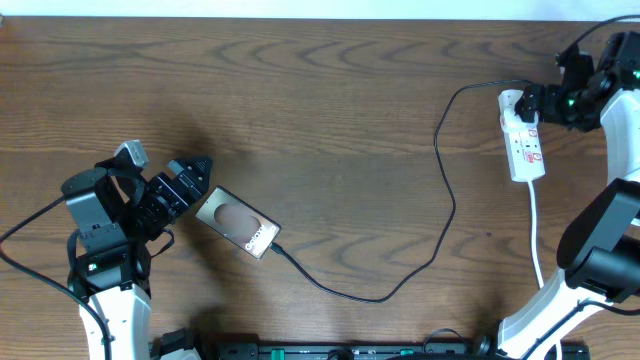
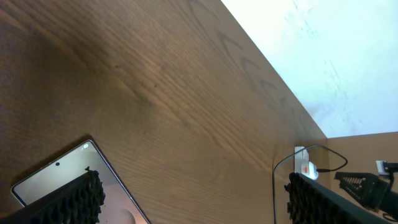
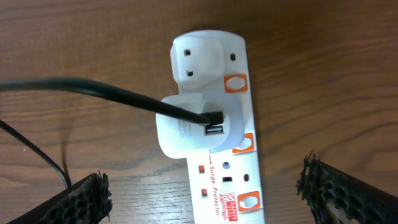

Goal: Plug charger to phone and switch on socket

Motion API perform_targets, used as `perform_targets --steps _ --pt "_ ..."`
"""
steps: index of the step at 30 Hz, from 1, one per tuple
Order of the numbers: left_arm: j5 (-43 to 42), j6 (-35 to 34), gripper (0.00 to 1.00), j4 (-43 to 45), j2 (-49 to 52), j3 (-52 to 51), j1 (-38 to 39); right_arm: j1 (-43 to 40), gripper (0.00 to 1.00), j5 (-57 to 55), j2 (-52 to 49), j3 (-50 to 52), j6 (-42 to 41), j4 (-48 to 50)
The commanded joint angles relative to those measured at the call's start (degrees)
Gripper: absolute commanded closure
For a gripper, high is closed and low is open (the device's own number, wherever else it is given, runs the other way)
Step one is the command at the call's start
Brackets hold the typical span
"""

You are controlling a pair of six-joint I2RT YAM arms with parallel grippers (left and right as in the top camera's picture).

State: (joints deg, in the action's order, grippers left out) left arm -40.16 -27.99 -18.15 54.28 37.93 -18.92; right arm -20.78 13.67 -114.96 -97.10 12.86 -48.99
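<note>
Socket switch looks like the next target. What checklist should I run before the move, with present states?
1. Charger plugged into the adapter port: ok.
2. Adapter seated in the socket: ok.
3. Charger tip in the phone: the cable meets the phone's end, but full seating cannot tell.
4. Orange switch beside the adapter already on: cannot tell.
5. Right gripper open over the socket: ok.
6. Left gripper open at the phone: ok.

Red letters on the white power strip (image 3: 247,112) read "Surge Protector". The white lettering on the phone (image 1: 236,220) is too small to read.
</note>
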Motion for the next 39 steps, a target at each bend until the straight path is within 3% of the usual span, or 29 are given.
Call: perform_targets --steps 1,12,39 --pt "-0.35 1.42 0.09 0.0 0.02 0.87 0.0 -0.17 0.01 1.95 -2.14 0.94 -2.1 0.55" --pt "-0.35 1.42 0.09 -0.81 0.02 0.87 0.0 -0.13 0.01 5.35 -8.68 0.94 -2.78 1.09" --pt "-0.35 1.42 0.09 -1.05 0.02 0.87 0.0 -0.13 0.01 7.91 -8.94 0.9 -6.05 1.9"
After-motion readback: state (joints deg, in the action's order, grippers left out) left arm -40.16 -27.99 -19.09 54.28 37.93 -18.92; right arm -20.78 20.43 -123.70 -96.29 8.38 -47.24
